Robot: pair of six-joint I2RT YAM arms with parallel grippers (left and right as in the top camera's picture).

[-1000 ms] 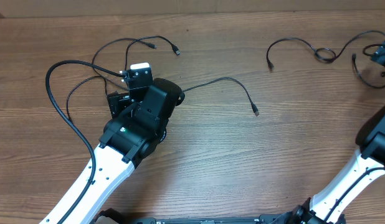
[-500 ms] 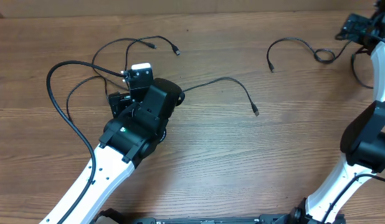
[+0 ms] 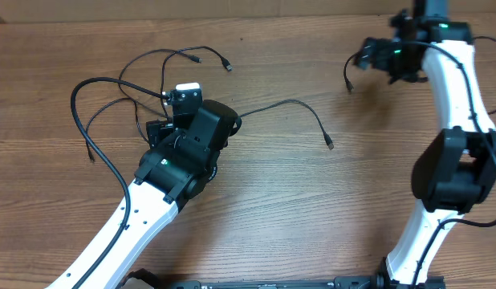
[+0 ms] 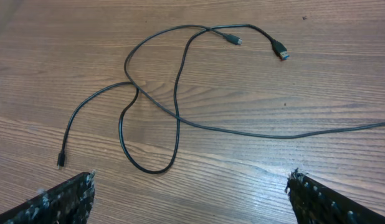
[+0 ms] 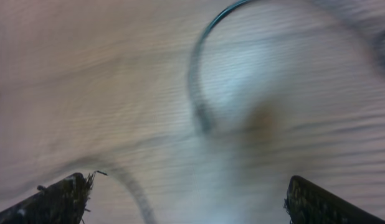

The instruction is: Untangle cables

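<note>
On the left half of the table [image 3: 256,209], the tangled cables [image 4: 131,84] lie in crossed loops just beyond the left jaws, which gape fully wide and hold nothing; neither fingertip [image 4: 61,202] touches a cord. Overhead, one strand [image 3: 292,101] runs rightward to its plug, which the wrist view cuts off. At the far right, another cable [image 5: 195,93] curves ahead of the right jaws, equally wide and empty. That wrist view is blurred; overhead, the right arm [image 3: 453,88] covers most of it.
</note>
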